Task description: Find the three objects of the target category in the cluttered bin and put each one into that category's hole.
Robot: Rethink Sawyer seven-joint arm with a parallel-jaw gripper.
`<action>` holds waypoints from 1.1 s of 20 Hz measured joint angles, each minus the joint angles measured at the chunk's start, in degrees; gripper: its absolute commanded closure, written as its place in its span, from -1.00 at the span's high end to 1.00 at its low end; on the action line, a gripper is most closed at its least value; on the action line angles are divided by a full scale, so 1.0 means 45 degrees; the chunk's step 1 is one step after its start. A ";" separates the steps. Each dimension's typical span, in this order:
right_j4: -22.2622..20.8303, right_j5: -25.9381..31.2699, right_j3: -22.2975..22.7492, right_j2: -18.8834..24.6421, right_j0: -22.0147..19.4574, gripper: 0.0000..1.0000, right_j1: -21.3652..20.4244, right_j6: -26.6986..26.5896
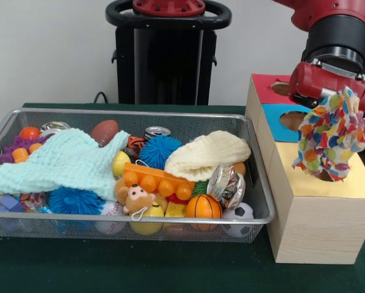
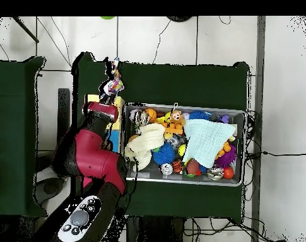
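Your patchwork cloth (image 1: 332,135) hangs with its long axis upright, the top bunched under the gripper (image 1: 332,91) and the loose ragged end hanging out past the box's front edge, not into the yellow hole (image 1: 325,176). You can see its lower edge in front of the hole on the pale wooden box (image 1: 317,223). From overhead the same cloth (image 2: 113,84) shows as a small bright bundle beyond the gripper (image 2: 108,96), beside the basket's short end.

Your gripper is clamped on the cloth's top; its fingers are buried in the fabric, so you cannot see how narrow the gap is. The arm (image 1: 338,33) comes down from the top right corner, wrist strongly tilted over the box. Overhead, the arm (image 2: 92,154) reaches from the base along the outside of the basket (image 2: 242,149).

Relative to the box, the basket (image 1: 133,113) sits just beside it, holding a mint knitted cloth (image 1: 63,162), a cream knitted cloth (image 1: 208,155) and assorted toys. The blue hole (image 1: 292,120) and the red hole (image 1: 281,88) lie behind the yellow one.
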 measured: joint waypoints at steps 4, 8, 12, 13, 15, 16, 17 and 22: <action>0.0002 -0.0365 0.0088 0.0000 0.0000 -1.00 0.0111 0.0042; 0.0021 -0.0665 0.0384 0.0002 0.0000 -1.00 0.0169 0.0045; 0.0021 -0.0801 0.0833 0.0024 -0.0001 -1.00 0.0181 0.0063; 0.0022 -0.0802 0.0897 0.0038 -0.0001 -1.00 0.0180 0.0063; 0.0024 -0.0804 0.1017 0.0063 0.0000 -1.00 0.0179 0.0063; 0.0024 -0.0804 0.1062 0.0070 0.0000 -1.00 0.0179 0.0063; 0.0024 -0.0804 0.1143 0.0083 0.0000 -1.00 0.0178 0.0066; 0.0031 -0.0804 0.1520 0.0107 0.0012 -1.00 0.0182 0.0066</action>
